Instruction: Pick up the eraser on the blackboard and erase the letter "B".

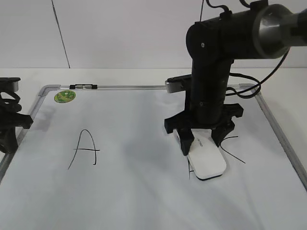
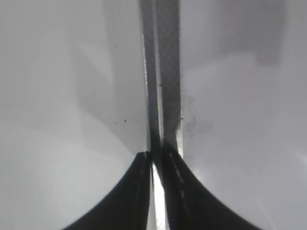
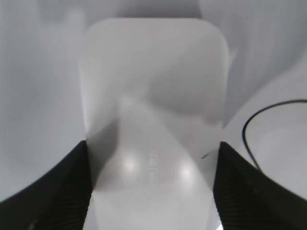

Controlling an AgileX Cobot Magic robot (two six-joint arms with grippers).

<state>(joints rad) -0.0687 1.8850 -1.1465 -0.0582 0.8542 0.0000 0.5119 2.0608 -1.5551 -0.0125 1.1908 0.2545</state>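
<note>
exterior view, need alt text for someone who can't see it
A black robot gripper grips a white eraser pressed flat on a whiteboard, covering most of a black letter there. A handwritten A sits to the left, a green sticker near the top-left corner, and a second gripper rests at the left edge.
</note>
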